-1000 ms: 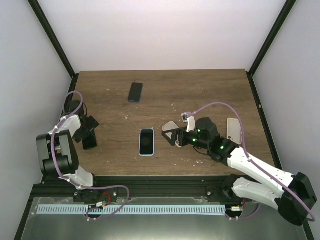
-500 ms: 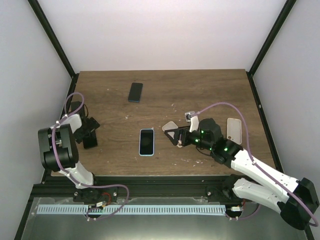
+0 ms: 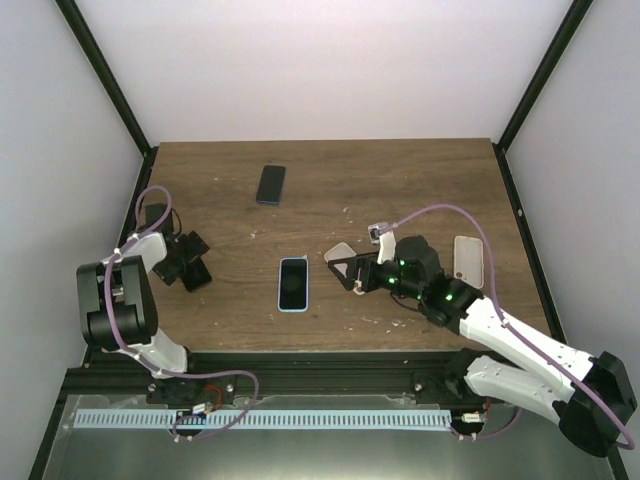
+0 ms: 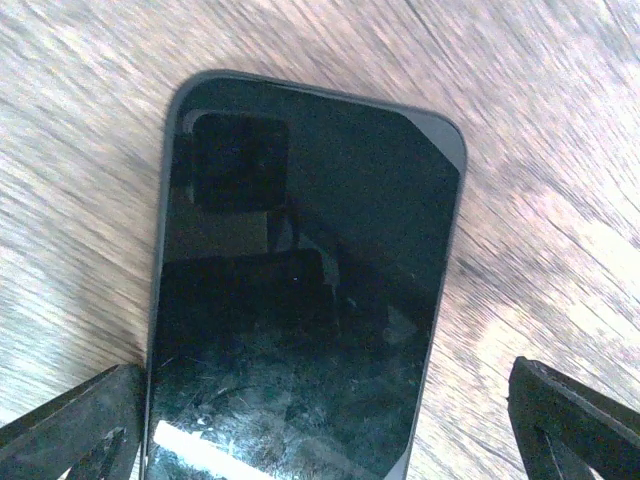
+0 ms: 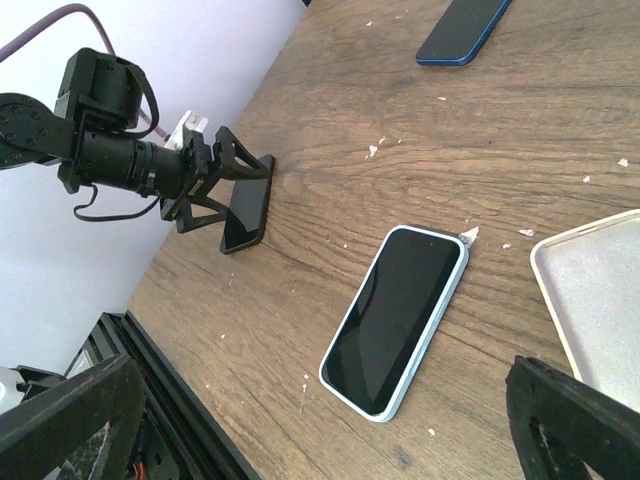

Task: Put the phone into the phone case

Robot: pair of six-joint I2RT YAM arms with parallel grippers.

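Left end effector (image 3: 188,262) released, jaws wide either side of black phone (image 4: 300,280), which lies flat near the left edge of counter (image 3: 420,180). Right end effector (image 3: 344,272) released, holding nothing, just beside clear case (image 3: 339,252). Cased phone (image 3: 293,284) at centre, between the arms. White case (image 3: 468,258) far right. Dark phone (image 3: 271,184) at back.

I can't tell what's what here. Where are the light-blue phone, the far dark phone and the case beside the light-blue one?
Light-blue phone (image 3: 293,284): top view, middle of its screen.
Far phone (image 3: 271,184): top view, its middle.
Case (image 5: 600,300): right wrist view, its inner floor.
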